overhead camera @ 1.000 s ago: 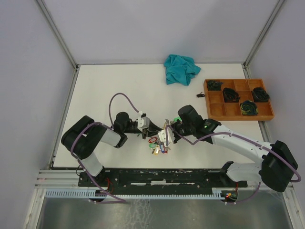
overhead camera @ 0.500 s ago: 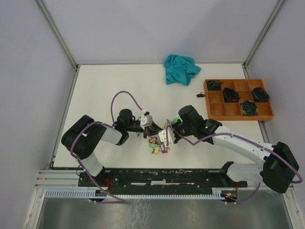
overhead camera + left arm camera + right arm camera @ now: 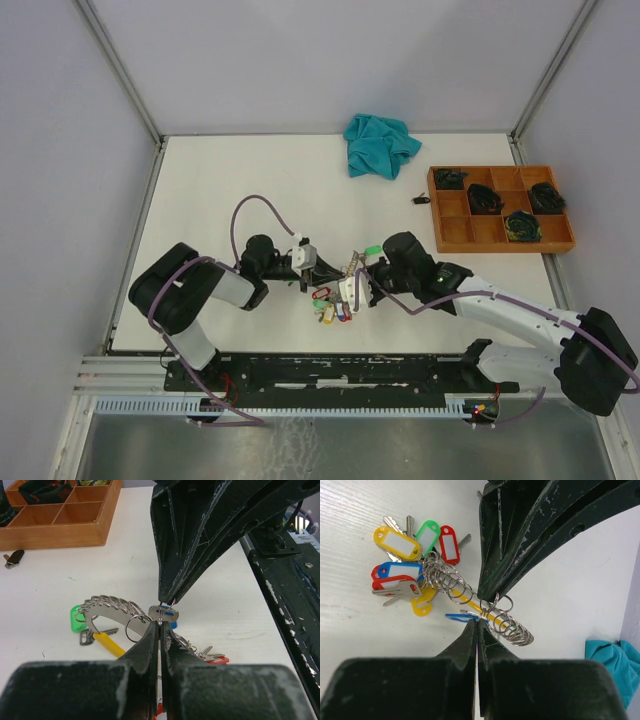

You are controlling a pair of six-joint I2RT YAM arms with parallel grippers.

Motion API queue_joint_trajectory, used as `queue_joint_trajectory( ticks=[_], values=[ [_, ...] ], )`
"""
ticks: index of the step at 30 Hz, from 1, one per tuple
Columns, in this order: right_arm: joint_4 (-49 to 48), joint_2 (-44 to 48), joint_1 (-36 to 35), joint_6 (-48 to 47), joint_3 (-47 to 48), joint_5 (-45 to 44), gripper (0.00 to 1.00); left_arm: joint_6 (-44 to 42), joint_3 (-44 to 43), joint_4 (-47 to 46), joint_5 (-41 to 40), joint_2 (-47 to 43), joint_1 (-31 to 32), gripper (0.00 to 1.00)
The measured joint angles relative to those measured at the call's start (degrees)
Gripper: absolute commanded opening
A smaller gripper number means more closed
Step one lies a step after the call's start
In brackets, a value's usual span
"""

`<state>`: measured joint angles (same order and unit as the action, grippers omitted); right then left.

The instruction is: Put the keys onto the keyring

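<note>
Left hand point(image 3: 159, 626) pinches shut on the keyring point(image 3: 161, 611) wire at frame centre. Right hand point(image 3: 477, 622) does likewise, tips almost meeting. Keys point(image 3: 415, 565) bunch on the bench point(image 3: 350, 510), upper left. Wire likely light, springy and slippery; best held on a bare stretch.

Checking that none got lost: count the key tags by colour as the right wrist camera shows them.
Yellow tags: 3
Red tags: 2
Blue tags: 2
Green tag: 1
Total: 8 showing in that view; others may be hidden.
</note>
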<state>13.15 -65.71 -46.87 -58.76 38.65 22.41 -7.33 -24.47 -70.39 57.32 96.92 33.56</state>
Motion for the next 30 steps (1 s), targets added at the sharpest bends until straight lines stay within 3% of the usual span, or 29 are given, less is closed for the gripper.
queue_joint_trajectory(
  ticks=[25, 30],
  values=[
    [-16.8, -5.6, 0.1, 5.4, -5.3, 0.0, 0.01, 2.6, 2.7, -5.6, -3.6, 0.0, -0.9, 0.03],
    [-19.0, -5.2, 0.1, 7.4, -6.6, -2.1, 0.01, 2.6, 2.6, -4.1, -6.3, 0.0, -0.8, 0.17]
  ],
)
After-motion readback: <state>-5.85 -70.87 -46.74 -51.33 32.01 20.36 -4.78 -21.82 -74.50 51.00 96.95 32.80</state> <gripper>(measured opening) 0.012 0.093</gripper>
